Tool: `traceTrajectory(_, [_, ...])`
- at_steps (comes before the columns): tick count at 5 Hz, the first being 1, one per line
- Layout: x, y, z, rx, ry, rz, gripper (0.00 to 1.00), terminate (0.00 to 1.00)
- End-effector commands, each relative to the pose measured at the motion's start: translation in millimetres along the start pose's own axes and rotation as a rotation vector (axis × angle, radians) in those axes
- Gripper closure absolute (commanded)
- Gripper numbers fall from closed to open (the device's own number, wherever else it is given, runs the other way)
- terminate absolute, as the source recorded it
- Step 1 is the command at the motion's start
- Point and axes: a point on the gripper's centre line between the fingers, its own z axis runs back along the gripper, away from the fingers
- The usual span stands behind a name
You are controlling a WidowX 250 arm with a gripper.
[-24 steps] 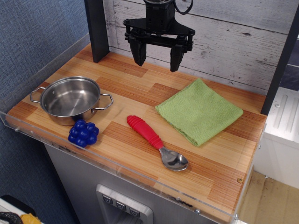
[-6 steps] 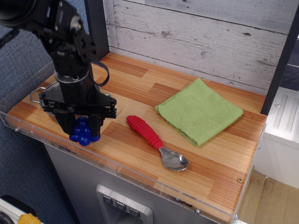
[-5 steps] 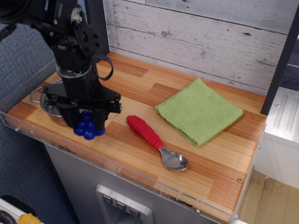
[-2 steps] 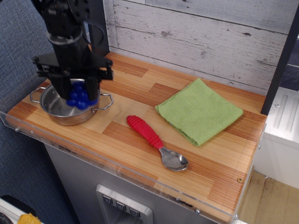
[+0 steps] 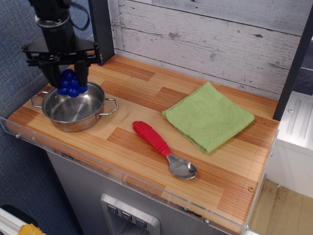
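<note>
Black pincer (image 5: 66,81) hangs at the left end of the wooden counter (image 5: 146,93), its two fingers clenched on a blue grape cluster (image 5: 70,84) that bulges out between and below them. That cluster is off the counter and sits in the picture over the back left part of the steel pot (image 5: 73,123), overlapping its far rim; from this single view I cannot tell how high above the rim it hangs, nor whether it is squarely over the bowl or a touch behind it. The pot looks empty inside and stands upright near the counter's front left corner, one loop handle (image 5: 113,105) pointing toward the middle of the board. Well apart to the right lie a red-handled spoon (image 5: 159,147), bowl toward the front edge, and a folded green cloth (image 5: 209,117) beyond it, neither near the arm. Judging from the pose, the step in hand is the carry, with the load aloft at the pot. A release from here would call for the cluster to be centred over the bowl and brought low first, since a lumpy, roundish thing let go over the rim could bounce or roll off toward the clear guard (image 5: 98,164)
</note>
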Motion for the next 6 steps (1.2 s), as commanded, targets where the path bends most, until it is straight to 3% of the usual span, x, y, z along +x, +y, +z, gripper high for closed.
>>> traceTrajectory(1, [2.0,8.7,-15.7,-0.02,0.027,-0.005,1.0,0.0])
traceTrajectory(2, [-1.6,8.2,-28.5,-0.047,0.045,-0.026,1.0,0.0])
traceTrajectory(4, [-2.2,6.4,-36.9,-0.043,0.048,-0.022,1.0,0.0])
traceTrajectory(5, [-2.7,5.9,-35.8,-0.038,0.058,-0.022,0.0,0.0])
traceTrajectory(6, [-2.5,8.7,-28.0,-0.04,0.052,-0.011,0.0,0.0])
